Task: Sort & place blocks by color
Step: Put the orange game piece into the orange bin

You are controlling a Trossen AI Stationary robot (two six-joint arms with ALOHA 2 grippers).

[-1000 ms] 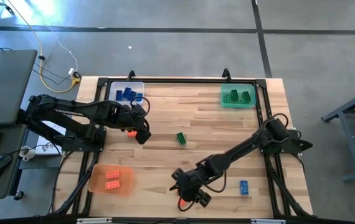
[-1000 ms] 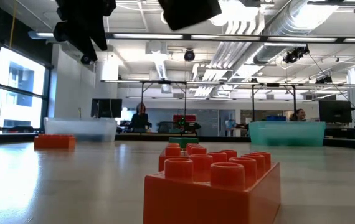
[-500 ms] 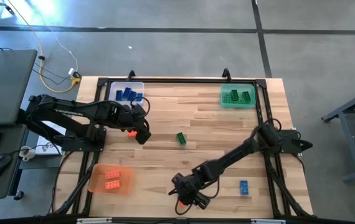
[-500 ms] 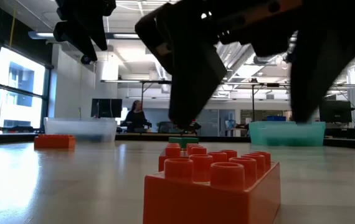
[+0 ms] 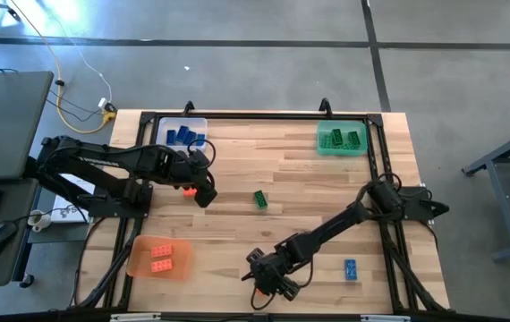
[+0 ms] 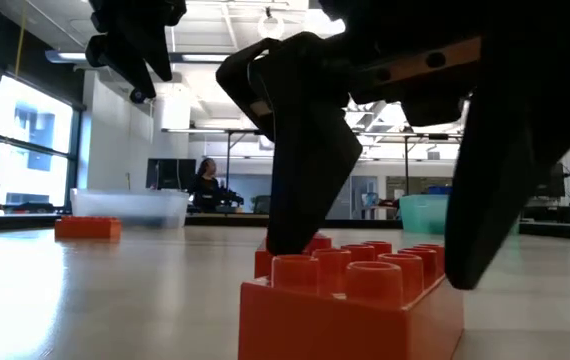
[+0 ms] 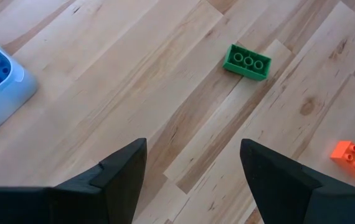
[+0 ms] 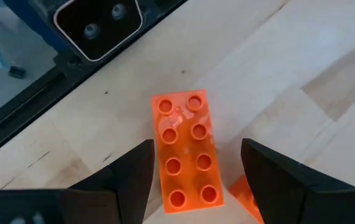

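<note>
While spread wide, the right claw (image 8: pixel 193 180) straddles an orange brick (image 8: pixel 185 149).

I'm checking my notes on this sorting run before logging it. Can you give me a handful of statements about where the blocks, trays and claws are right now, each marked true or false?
1. The right claw is open, its fingers on either side of an orange block at the table's near edge. True.
2. The green tray is empty. False: several green blocks lie in it.
3. A single green block lies loose near the middle of the table. True.
4. The left claw is shut on a blue block. False: it is open and holds nothing, up near the clear tray.
5. A blue block lies loose on the table's right side. True.
</note>
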